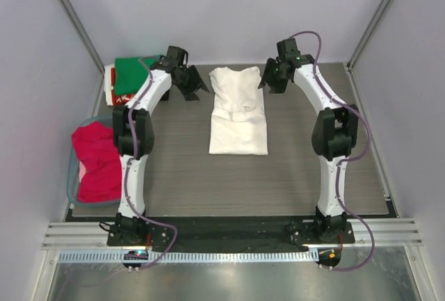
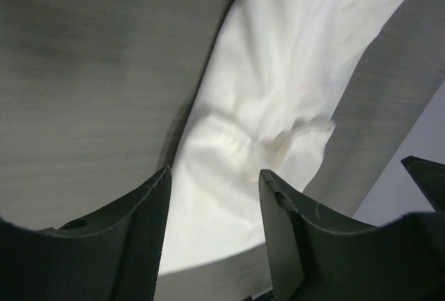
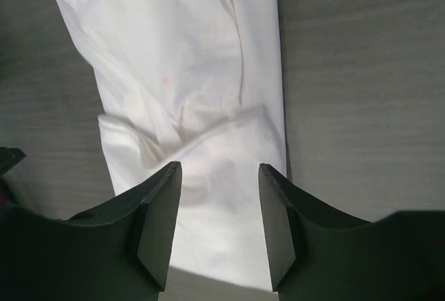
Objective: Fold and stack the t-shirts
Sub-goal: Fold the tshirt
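Left tool [image 1: 193,87] and right tool [image 1: 268,83] hover open, empty, at 10 and 2 o'clock of the white t-shirt [image 1: 238,117] on the bench [image 1: 174,176].

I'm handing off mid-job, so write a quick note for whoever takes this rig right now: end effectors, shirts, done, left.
Left end effector: open, empty, at the far-left corner of the white t-shirt.
Right end effector: open, empty, at its far-right corner.
White t-shirt: centre of the table, sides folded in, a long strip.
Done: green t-shirt apparently folded on the red-and-white t-shirt, far-left corner.
Left: fold the white one crosswise and stack it; red/pink t-shirt lies bunched in the tub.
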Robot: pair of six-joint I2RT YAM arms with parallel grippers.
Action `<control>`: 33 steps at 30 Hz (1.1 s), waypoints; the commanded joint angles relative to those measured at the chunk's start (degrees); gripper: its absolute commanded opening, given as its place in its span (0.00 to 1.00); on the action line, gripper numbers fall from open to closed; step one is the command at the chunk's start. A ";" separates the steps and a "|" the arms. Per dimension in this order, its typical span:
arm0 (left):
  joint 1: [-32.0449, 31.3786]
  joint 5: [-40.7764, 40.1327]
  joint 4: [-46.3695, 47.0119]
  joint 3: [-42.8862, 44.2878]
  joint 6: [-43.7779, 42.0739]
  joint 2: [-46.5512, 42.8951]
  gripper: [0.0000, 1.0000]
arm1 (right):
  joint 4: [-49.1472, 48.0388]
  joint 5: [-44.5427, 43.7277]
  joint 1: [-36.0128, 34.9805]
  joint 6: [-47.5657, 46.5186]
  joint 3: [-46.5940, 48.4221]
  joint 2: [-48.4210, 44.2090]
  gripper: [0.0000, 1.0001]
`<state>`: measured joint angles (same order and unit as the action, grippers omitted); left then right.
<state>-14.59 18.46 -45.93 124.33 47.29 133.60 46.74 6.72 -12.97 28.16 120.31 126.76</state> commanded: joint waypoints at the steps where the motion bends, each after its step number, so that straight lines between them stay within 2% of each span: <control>1: -0.88 1.23 6.43 -18.29 -0.71 -15.10 0.54 | -3.39 2.85 -2.32 -0.04 -14.37 -12.31 0.54; 3: -1.58 0.53 8.75 -24.37 -0.97 -20.54 0.54 | -6.83 3.82 -4.07 0.31 -22.53 -16.71 0.53; 4: -2.02 -0.08 9.97 -29.19 -1.14 -21.79 0.54 | -7.62 4.09 -5.12 0.40 -24.40 -17.59 0.52; 6: -3.69 -0.70 10.77 -32.91 -1.76 -23.99 0.53 | -8.77 4.61 -7.67 0.14 -27.22 -17.78 0.51; 11: -8.43 -2.28 14.55 -44.05 -1.41 -29.61 0.52 | -9.04 6.72 -10.58 0.40 -24.96 -13.57 0.48; 18: -12.04 -3.51 18.86 -54.36 0.26 -33.67 0.50 | -9.04 8.75 -11.28 -0.30 -15.65 -4.16 0.42; 26: -13.71 -3.34 21.41 -59.73 -0.88 -31.47 0.48 | -7.11 7.52 -10.24 -2.67 -7.74 4.37 0.41; 29: -13.80 -3.69 22.03 -62.10 -1.14 -31.30 0.47 | -4.74 5.33 -9.00 -3.64 -1.42 8.41 0.41; 33: -13.97 -4.48 22.47 -64.56 -1.14 -31.30 0.45 | -3.50 0.32 -7.33 -4.87 11.57 13.94 0.40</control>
<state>-28.29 15.46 -25.63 61.19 47.40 102.85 42.54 11.33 -21.98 25.41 122.91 139.50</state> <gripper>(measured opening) 0.455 0.400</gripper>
